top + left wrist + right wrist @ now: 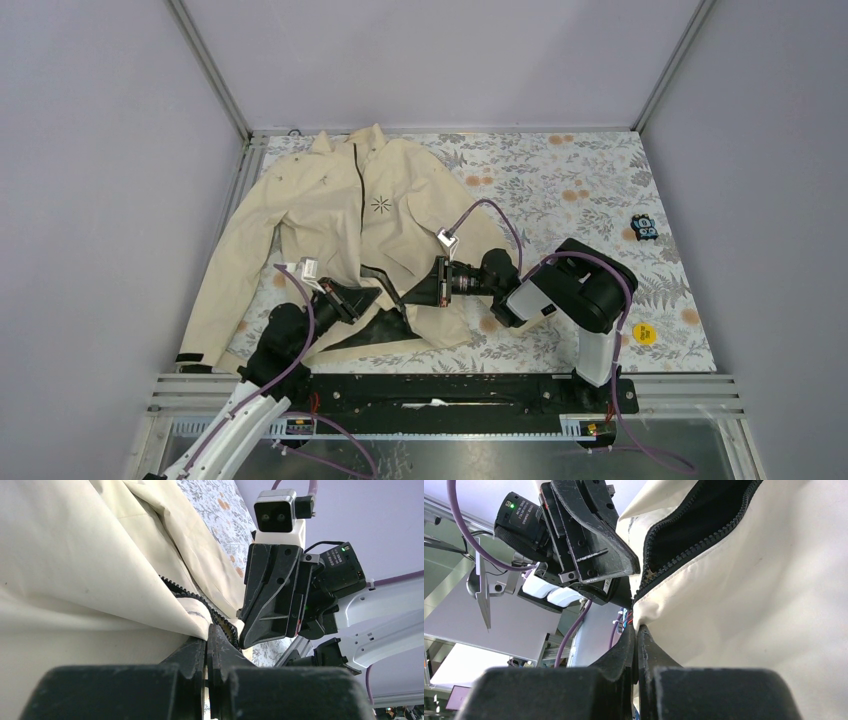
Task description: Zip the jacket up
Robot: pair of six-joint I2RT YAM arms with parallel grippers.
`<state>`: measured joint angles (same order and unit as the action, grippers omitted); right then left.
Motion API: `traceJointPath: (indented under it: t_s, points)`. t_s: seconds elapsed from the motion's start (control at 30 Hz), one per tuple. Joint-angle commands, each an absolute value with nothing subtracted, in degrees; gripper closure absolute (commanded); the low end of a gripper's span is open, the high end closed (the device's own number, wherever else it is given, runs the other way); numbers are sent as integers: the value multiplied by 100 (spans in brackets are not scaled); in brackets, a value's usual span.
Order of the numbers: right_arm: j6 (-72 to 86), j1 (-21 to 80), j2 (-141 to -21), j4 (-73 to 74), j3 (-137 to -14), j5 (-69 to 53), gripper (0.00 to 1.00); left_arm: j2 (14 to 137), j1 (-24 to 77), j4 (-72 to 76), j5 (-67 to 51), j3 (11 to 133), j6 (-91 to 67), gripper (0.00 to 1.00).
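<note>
Cream jacket (340, 225) flat, collar (350, 140) far, hem (445, 335) toward arms. Zipper (357, 190) runs near-to-far, lower part gaping. Left gripper (383, 291) and right gripper (407, 297) each clamped on one hem edge, tips nearly meeting at zipper base.

Both arms reach in low, the 2 grippers nose to nose, possibly touching. Left gripper (207, 636): jaws pressed together. Right gripper (636, 632): pinched tight too. Left arm (285, 340) stretches forward; right arm (590, 290) folds sideways.
</note>
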<state>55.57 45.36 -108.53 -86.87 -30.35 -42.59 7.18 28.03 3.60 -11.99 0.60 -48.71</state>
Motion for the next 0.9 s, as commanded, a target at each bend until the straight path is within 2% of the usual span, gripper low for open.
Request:
traceJointPath:
  t_s: [0.0,0.87]
  points:
    - [5519,4579,-10871,-9669,-3173,-4175,100,831,2821,799,-1213,9,-4904,100]
    - [5484,4724,-10888,-9664,-3218,-3357,100,970,2821,956,-1261,9,-4921,100]
